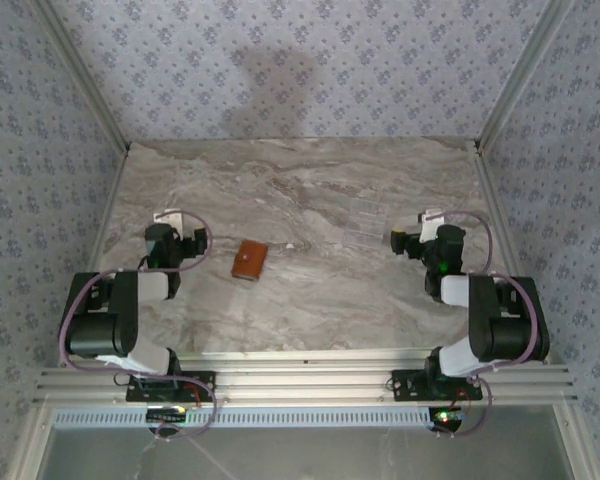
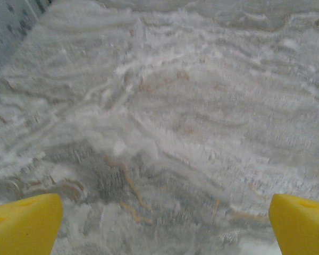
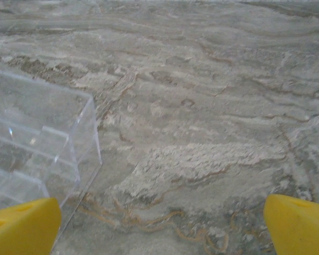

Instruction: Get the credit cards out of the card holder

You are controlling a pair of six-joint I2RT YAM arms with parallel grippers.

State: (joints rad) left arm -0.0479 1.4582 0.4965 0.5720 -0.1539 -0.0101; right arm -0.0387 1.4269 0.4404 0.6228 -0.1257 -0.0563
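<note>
Marble table point(image 1: 320, 185): grey-veined slab with two items lying on it.
Walls point(image 1: 280, 60): blue-grey floral paper on three sides; aluminium rail point(image 1: 300, 378) along the 6 o'clock edge.
Left gripper point(image 2: 162, 220): released, its yellow fingers point(image 2: 26, 220) spread wide above bare marble and grasping nothing.
Card holder point(image 1: 250, 260): tan-brown, folded closed, flat on the slab at 3 o'clock of the left wrist, apart from it.
Credit cards: judged to be inside the folded holder.
Clear box point(image 3: 37, 143): transparent, at 9 o'clock of the right claw, near its left finger.
Right gripper point(image 3: 159, 220): released, empty, over marble.
Progress: nothing done yet. The holder lies untouched, so opening it and drawing out each card remain.
</note>
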